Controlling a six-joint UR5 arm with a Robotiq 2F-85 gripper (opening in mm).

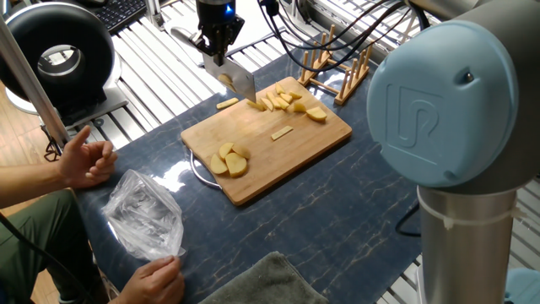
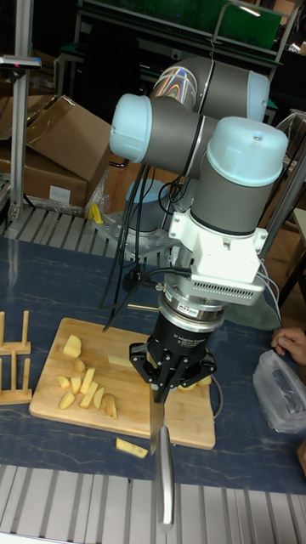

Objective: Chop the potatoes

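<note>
Holding: the gripper [image 2: 164, 393] was closed around a knife [image 1: 240, 82]; in the tall fixed view you could see its fingers [image 2: 155, 377] clamped around the top of the blade, handle pointing toward that camera.
Potatoes: the potatoes [image 1: 287, 102] sat mostly in a cluster of sticks and wedges at the far end of the bamboo board [image 1: 295, 154]; a second group of rounded halves [image 1: 229, 160] lay near the board's front-left edge; one thin stick [image 1: 282, 132] lay alone mid-board.
Stray: one piece [image 1: 226, 103] was off the board on the dark tabletop [image 1: 337, 219], just beside the board's far-left edge.
Key relation: the blade tip was at the left end of the far cluster, so the cut sticks and wedges lay to the blade's right in the fixed view. The row ran roughly along the board's far edge and the blade stood across it, so my read is you index sideways along that row.
Contact: I couldn't tell whether the edge was touching the board or just above it.
Halves: well apart from the knife, toward the near side; they'd need a longer reposition, I'd judge.
Risk: a person's hand [image 1: 86, 158] and plastic bag [image 1: 145, 214] were at the table's left, well clear of the blade.
</note>
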